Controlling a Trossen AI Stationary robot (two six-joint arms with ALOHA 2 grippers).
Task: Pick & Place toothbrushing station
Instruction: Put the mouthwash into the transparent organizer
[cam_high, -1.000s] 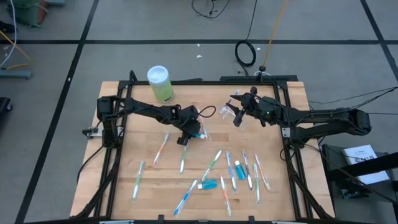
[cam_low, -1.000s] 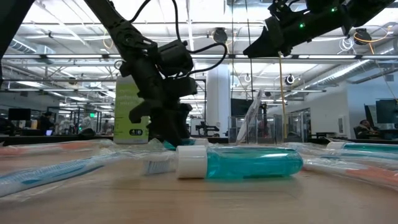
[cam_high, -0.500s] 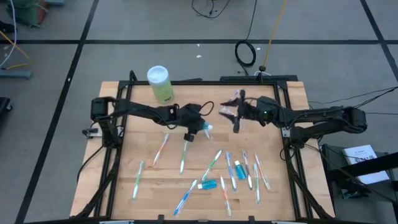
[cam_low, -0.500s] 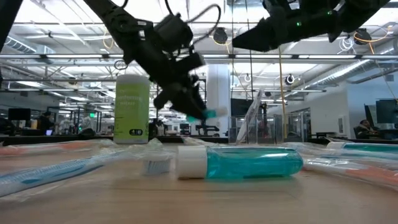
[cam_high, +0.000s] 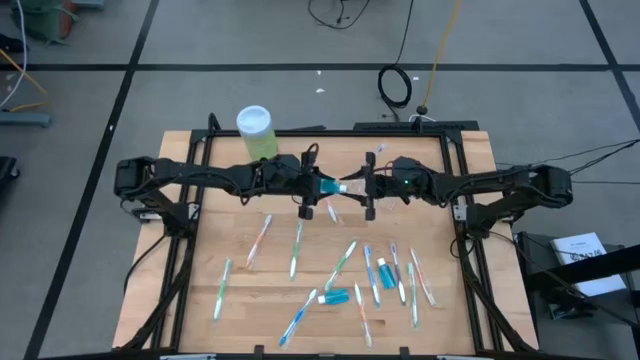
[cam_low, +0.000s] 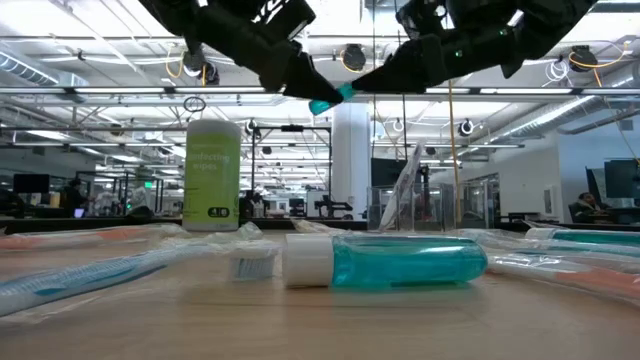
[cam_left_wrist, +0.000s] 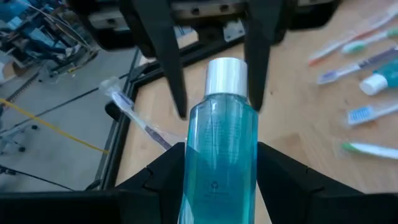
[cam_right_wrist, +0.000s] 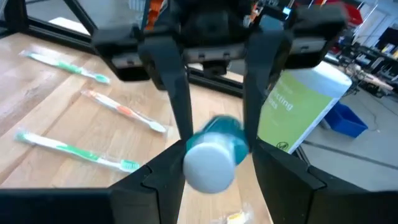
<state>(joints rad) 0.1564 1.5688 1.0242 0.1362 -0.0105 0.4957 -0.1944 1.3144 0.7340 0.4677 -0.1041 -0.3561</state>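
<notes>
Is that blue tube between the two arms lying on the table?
No, the low view shows the blue tube held up in the air by the left pincer, well above the table.

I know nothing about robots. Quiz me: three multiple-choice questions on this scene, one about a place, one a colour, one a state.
1. Where is the toothpaste tube the arms share?
A. In the air between both grippers
B. Flat on the table
C. On the canister

2. What colour is the canister body?
A. Red
B. Light green
C. Black

3. How is the left gripper?
A. Open, empty
B. Shut on the tube
C. Out of view

Answers: 1 A, the low view shows it aloft; 2 B, seen from above; 3 B, the left wrist view shows fingers clamping it.
</notes>
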